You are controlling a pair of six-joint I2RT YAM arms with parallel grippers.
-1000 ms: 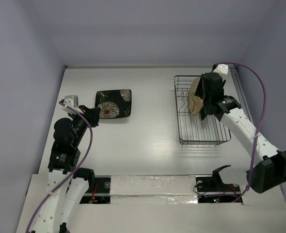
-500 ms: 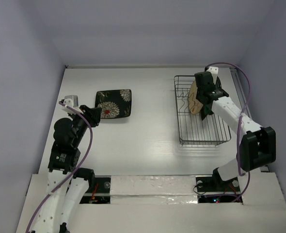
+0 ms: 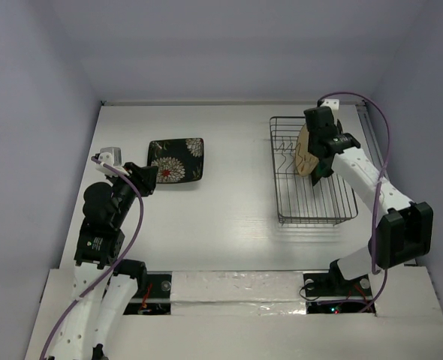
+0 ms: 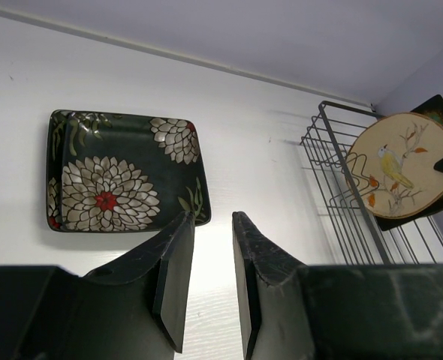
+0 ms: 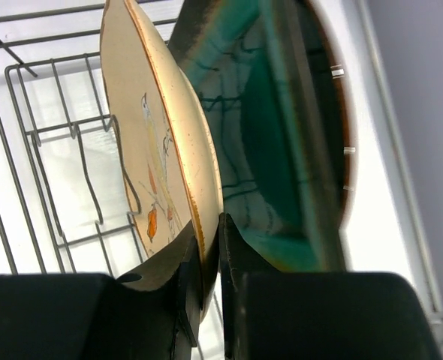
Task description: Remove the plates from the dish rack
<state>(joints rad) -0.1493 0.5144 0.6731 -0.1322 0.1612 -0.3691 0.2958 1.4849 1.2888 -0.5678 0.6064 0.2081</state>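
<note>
The black square plate with white flowers [image 3: 176,160] lies flat on the table at the left. My left gripper [image 3: 148,178] sits just short of its near left corner, open and empty; the left wrist view shows this plate [image 4: 116,180] beyond that gripper [image 4: 212,217]. The dish rack [image 3: 311,217] stands at the right. A cream round plate [image 3: 304,150] stands upright in it, and my right gripper [image 3: 317,154] is shut on its rim. In the right wrist view the gripper [image 5: 210,221] pinches the cream plate [image 5: 150,120], with a teal-centred dark plate [image 5: 266,135] close behind.
The rack's upright wire prongs [image 5: 94,187] stand left of the cream plate. The back wall runs beyond the rack and the flowered plate. White table [image 3: 236,195] lies between the plate and the rack. The left wrist view also shows the rack [image 4: 334,195] and cream plate [image 4: 398,169].
The right arm has drawn its elbow in toward the rack and its jaws have closed on the cream plate's rim. The left arm and the flowered plate have stayed put.
</note>
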